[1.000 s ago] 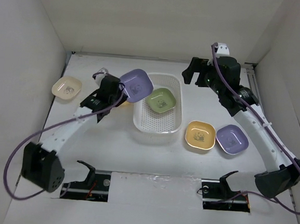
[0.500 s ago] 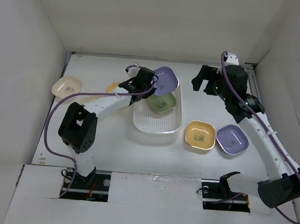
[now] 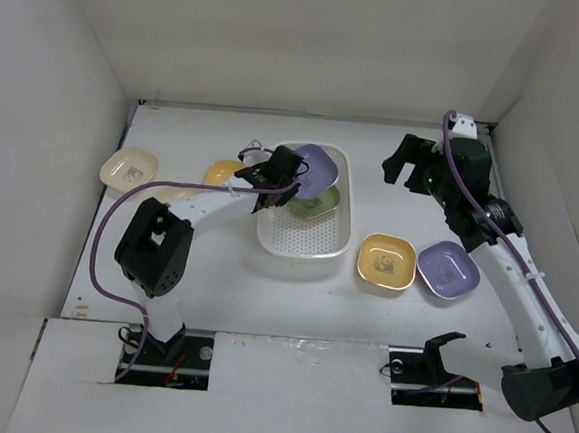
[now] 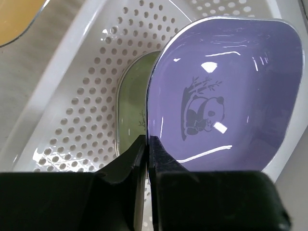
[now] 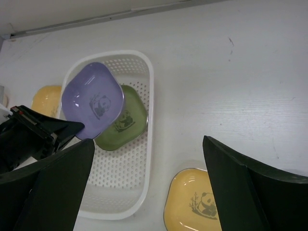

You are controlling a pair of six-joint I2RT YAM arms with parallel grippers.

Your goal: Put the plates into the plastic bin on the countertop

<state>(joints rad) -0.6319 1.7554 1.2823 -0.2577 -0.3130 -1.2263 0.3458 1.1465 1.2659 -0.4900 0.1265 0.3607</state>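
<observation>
My left gripper (image 3: 290, 179) (image 4: 147, 144) is shut on the near edge of a lavender panda plate (image 3: 317, 165) (image 4: 231, 86) and holds it tilted over the far part of the white plastic bin (image 3: 302, 243) (image 4: 57, 82). A green plate (image 3: 315, 205) (image 4: 131, 108) lies in the bin, partly under the lavender one. My right gripper (image 3: 402, 161) (image 5: 148, 140) is open and empty, high above the countertop to the right of the bin. A yellow plate (image 3: 386, 261) (image 5: 192, 204) and a second lavender plate (image 3: 448, 269) lie to the right of the bin.
A cream plate (image 3: 129, 170) lies at the far left near the wall. Another yellow plate (image 3: 222, 172) (image 5: 45, 98) lies left of the bin, partly hidden by my left arm. White walls enclose the countertop (image 3: 420, 217) on three sides.
My left arm has swung right with the lavender plate, from the left edge of the bin to over its far part, and lowered it. My right gripper has drifted right, away from the bin.
</observation>
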